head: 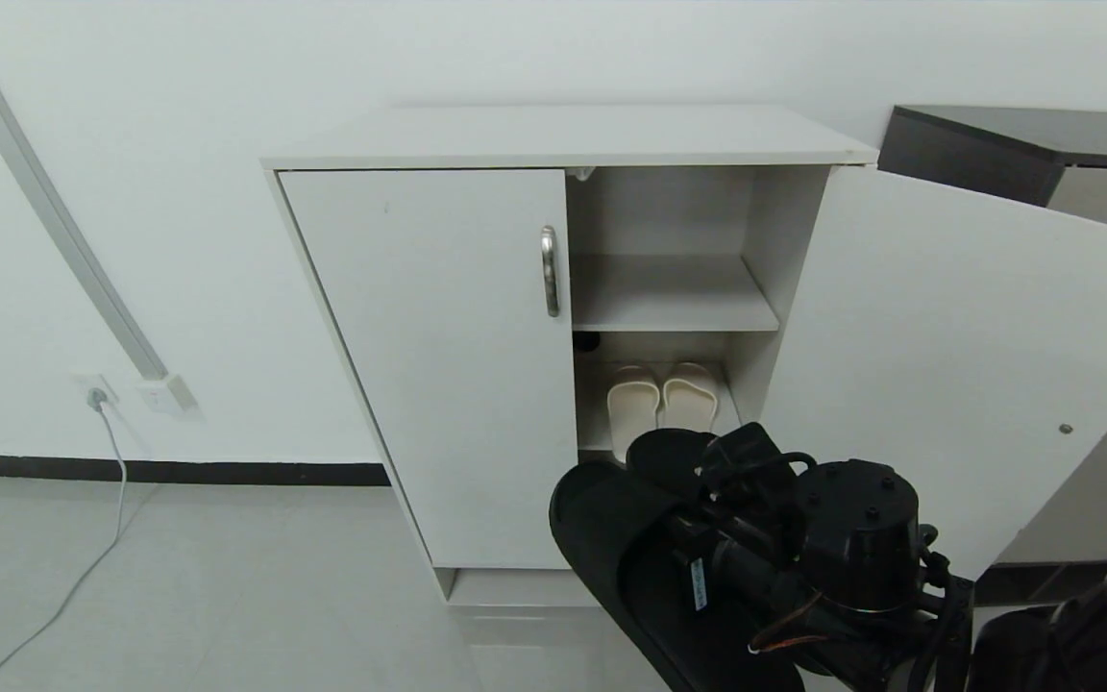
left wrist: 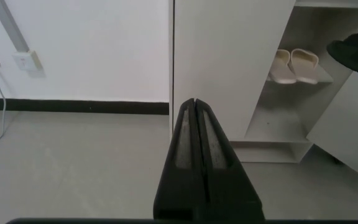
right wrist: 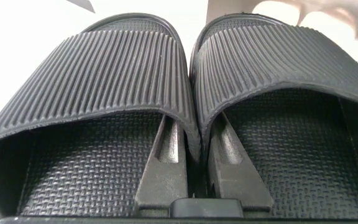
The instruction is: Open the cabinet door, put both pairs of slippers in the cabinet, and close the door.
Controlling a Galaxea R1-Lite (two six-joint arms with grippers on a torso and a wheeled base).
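Note:
The white cabinet (head: 573,135) has its right door (head: 947,327) swung wide open and its left door (head: 438,356) closed. A pair of beige slippers (head: 661,402) (left wrist: 296,65) lies side by side on a lower shelf. My right gripper (right wrist: 194,155) is shut on the pair of black slippers (head: 630,548) (right wrist: 129,68). One finger sits inside each slipper, pinching their inner walls together. The pair hangs just in front of the open compartment, below the beige pair. My left gripper (left wrist: 195,109) is shut and empty, low over the floor in front of the closed door.
The upper shelf (head: 674,298) is bare. A wall socket with a grey cable (head: 97,396) is to the left, above open floor (head: 179,577). Dark furniture (head: 1024,144) stands behind the open door on the right.

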